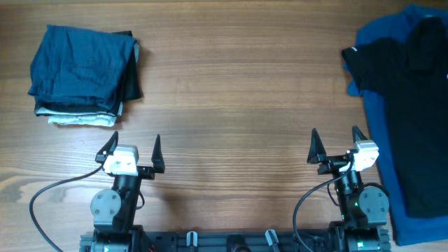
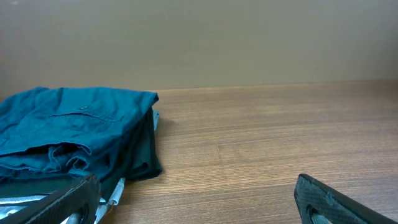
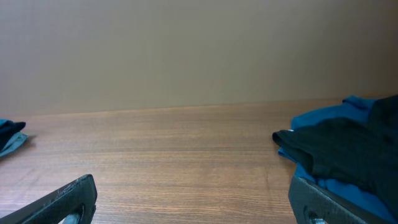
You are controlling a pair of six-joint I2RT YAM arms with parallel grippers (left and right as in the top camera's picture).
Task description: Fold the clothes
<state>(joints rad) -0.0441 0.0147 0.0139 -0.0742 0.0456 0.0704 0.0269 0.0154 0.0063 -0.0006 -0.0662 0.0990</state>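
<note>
The left fingers [image 1: 157,152] and the right fingers [image 1: 314,147] are both spread apart and hold nothing; a folded stack [image 1: 84,70] lies far left on the worktop [image 1: 238,91]; unfolded clothes [image 1: 409,105] lie at its right edge.

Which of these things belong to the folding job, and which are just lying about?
Part of the job:
- the folded stack of clothes
- the black garment
- the bright blue garment under it

Just there:
- the wooden table
- the plain wall
</note>
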